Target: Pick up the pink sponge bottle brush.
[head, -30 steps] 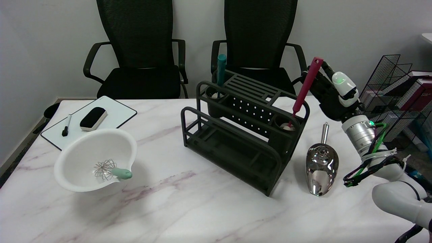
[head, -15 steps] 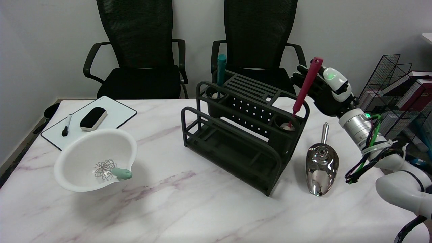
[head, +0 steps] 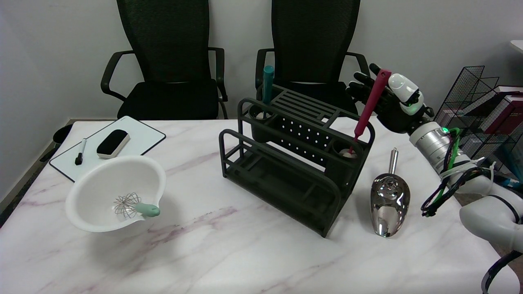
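The marble-patterned table (head: 229, 253) fills the lower part of the frame, with two black mesh office chairs (head: 169, 61) pushed in behind it along the top edge. At the centre stands a black utensil rack (head: 286, 163), set at an angle, with a round cup holder at each end so that long tools can stand upright.

In the lower left a white mixing bowl (head: 116, 192) stands upright, a small wire whisk with a mint handle (head: 135, 206) resting inside it. Above it, at the left edge, a small whiteboard (head: 143, 136) carries a black eraser (head: 113, 143) and a marker (head: 81, 151). Right of the rack a polished metal scoop (head: 388, 200) lies flat, handle pointing away.

A teal-handled tool (head: 268, 85) stands in the rack's far cup. The pink sponge bottle brush (head: 369, 107) stands in the near right cup, its pale sponge end seated down inside and its long handle leaning up to the right, which leaves the top free to be taken.

The right hand (head: 388, 104) is at the upper right, behind and beside that handle's upper part, its dark fingers (head: 359, 87) spread apart past the handle on the left. It appears not yet closed on the brush; whether any finger touches the handle cannot be told.
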{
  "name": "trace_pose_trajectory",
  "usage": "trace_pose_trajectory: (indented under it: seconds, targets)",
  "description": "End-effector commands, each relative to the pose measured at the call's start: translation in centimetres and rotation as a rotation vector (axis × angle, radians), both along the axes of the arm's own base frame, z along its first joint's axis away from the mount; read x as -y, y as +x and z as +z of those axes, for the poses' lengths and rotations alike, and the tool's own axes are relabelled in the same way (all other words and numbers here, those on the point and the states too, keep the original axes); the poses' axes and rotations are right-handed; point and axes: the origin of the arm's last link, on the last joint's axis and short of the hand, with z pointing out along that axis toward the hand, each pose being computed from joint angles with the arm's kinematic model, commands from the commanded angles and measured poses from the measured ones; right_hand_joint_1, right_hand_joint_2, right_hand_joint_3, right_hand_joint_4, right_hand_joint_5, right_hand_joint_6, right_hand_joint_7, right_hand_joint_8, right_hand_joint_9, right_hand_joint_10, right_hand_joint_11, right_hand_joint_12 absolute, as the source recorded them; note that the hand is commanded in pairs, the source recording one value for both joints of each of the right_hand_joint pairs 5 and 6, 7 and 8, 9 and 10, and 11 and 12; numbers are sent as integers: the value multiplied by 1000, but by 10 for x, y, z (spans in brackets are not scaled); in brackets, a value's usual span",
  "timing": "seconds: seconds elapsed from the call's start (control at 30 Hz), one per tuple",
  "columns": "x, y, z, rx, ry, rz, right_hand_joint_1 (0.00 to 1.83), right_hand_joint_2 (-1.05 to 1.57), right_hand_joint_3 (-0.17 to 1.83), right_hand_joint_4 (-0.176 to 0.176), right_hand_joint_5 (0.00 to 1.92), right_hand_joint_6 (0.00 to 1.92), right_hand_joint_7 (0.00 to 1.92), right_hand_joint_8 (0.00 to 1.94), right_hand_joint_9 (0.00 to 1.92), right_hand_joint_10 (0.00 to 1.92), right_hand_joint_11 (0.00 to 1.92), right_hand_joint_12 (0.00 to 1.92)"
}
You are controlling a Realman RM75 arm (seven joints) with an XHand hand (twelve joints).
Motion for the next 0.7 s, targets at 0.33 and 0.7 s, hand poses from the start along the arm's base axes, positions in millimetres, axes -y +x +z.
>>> trace_pose_trajectory:
  seconds: [0.33,0.7]
  targets:
    - [-8,0,-21,3,79,-3,993,55,770,0,35,35,485,485,589,589,550,550]
    - [-13,1,-27,10,103,25,992,104,769,0,61,61,490,490,603,603,595,595]
